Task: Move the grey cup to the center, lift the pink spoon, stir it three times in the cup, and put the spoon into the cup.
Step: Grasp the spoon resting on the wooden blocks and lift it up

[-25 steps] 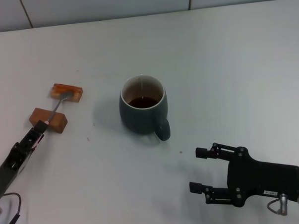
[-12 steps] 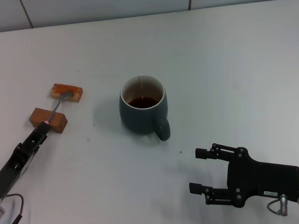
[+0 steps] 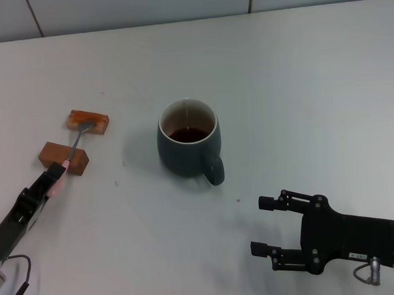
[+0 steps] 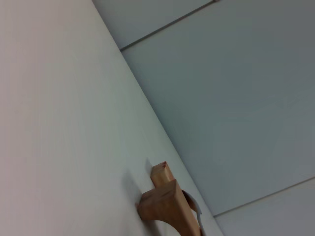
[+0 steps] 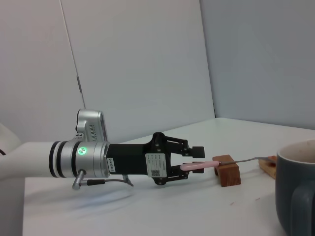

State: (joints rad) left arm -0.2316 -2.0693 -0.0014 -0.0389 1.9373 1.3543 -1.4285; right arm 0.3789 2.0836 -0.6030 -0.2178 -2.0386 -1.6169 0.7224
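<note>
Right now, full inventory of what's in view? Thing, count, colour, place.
cup: 1, dark blue-grey, dark liquid inside, table centre, handle toward the robot.
spoon: 1, pink handle, grey metal neck, resting across the two blocks.
blocks: 2, brown, left of the cup.
table: 1, white.
left gripper: 1, black, around the spoon's handle end; grip unclear.
right gripper: 1, black, open, near side, right of the cup.

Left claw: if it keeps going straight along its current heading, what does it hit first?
The left claw is part open around the pale pink-handled slim spoon, pointing along its handle. Straight on, it would first meet the nearer brown rectangular wooden block, then the farther one. Its height over the block is unclear.
</note>
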